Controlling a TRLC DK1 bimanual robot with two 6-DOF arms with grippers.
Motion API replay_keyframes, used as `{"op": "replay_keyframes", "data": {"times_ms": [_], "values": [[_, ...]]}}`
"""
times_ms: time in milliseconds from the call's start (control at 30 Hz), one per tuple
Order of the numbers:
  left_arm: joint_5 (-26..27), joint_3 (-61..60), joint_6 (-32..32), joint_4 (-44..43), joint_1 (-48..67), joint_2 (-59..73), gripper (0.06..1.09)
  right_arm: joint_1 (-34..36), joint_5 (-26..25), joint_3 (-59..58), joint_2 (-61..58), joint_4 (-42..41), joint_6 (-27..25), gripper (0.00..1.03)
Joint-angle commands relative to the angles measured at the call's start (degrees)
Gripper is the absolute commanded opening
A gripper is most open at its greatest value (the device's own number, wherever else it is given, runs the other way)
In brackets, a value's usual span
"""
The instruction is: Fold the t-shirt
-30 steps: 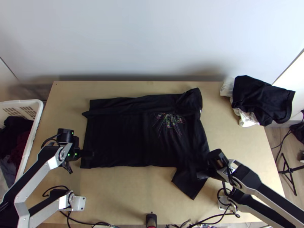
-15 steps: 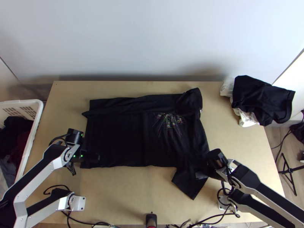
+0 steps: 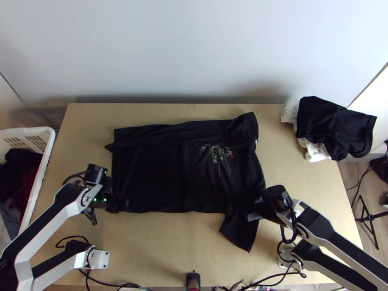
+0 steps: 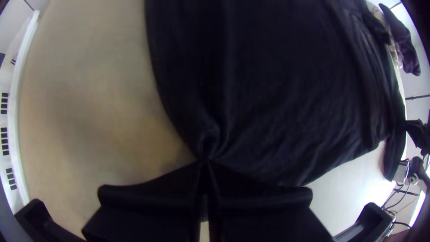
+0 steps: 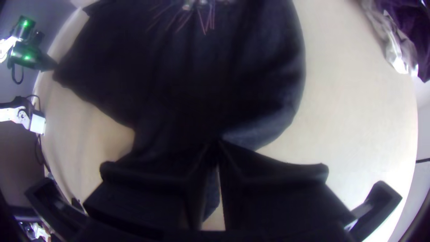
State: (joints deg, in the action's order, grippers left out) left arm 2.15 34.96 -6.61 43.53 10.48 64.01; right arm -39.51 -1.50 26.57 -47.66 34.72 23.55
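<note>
Black, likely light and limp, the t-shirt point(image 3: 155, 169) suits my holds: left gripper point(image 4: 205, 162) pinching its hem corner, right gripper point(image 5: 216, 144) pinching beside its sleeve point(image 3: 238, 233).

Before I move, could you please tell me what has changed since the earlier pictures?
In the top view, the left gripper moved right and took hold of the t-shirt, whose near-left corner drew inward. The right gripper, also gripping it, edged up and left. The far fold stayed.

Left pincer point(image 3: 124, 203) — closed at the tips, right pincer point(image 3: 253, 216) — closed likewise
</note>
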Motion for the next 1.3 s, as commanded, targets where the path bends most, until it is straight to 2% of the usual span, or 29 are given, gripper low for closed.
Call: {"op": "replay_keyframes", "data": {"times_ms": [0, 267, 467, 633, 900, 1267], "values": [[-0.4, 3.98, -0.95, -1.16, -0.72, -1.61, 0.1, 0.31, -0.26, 3.58, -0.94, -4.4, -3.16, 0.03], [-0.48, 6.79, -6.84, -5.74, -2.75, -4.24, 0.1, 1.1, -1.05, 8.41, -3.84, -9.32, -6.15, 0.03], [-0.48, 12.06, -7.19, -5.65, -9.78, 3.93, 0.1, 5.05, -2.19, 13.6, -8.33, -12.75, -8.52, 0.03], [-0.48, 17.16, -7.63, -5.82, -12.77, 5.43, 0.1, 9.62, -2.19, 19.31, -13.34, -14.68, -10.46, 0.03], [-0.48, 24.72, -11.58, -5.65, -12.59, 11.93, 0.1, 11.82, -3.34, 24.94, -21.07, -19.78, -10.28, 0.03], [-0.48, 33.16, -17.91, -5.91, -13.12, 24.76, 0.1, 16.65, -3.95, 36.1, -35.22, -21.98, -8.35, 0.03]]}}
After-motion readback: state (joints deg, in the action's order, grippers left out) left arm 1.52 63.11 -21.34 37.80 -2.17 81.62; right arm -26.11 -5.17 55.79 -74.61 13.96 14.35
